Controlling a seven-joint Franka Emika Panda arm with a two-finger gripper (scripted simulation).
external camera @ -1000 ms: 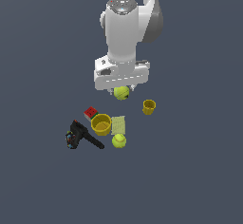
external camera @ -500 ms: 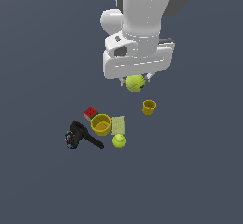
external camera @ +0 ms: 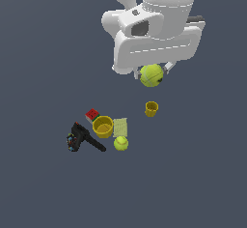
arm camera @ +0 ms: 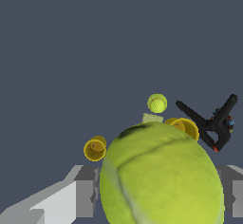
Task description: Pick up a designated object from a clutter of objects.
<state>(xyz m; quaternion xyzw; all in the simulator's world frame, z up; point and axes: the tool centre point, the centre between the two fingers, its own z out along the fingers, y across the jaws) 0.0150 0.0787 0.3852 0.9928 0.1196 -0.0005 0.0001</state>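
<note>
Your gripper [external camera: 152,73] is clamped on a tennis ball [external camera: 151,75], a finger pressing each side of it, and you are holding it high above the floor [external camera: 43,38]; in the wrist view that ball [arm camera: 161,175] fills the foreground between the grey fingers [arm camera: 85,190]. Below, well apart from it, sits a small yellow cup [external camera: 151,108]. Further toward the exterior view's left lies the rest of the clutter: a second tennis ball [external camera: 121,143], a pale green pad [external camera: 120,126] just beside a larger yellow cup [external camera: 102,126], a red cube [external camera: 92,115] touching that cup's far side, and a black clamp [external camera: 82,138] lying flat.
</note>
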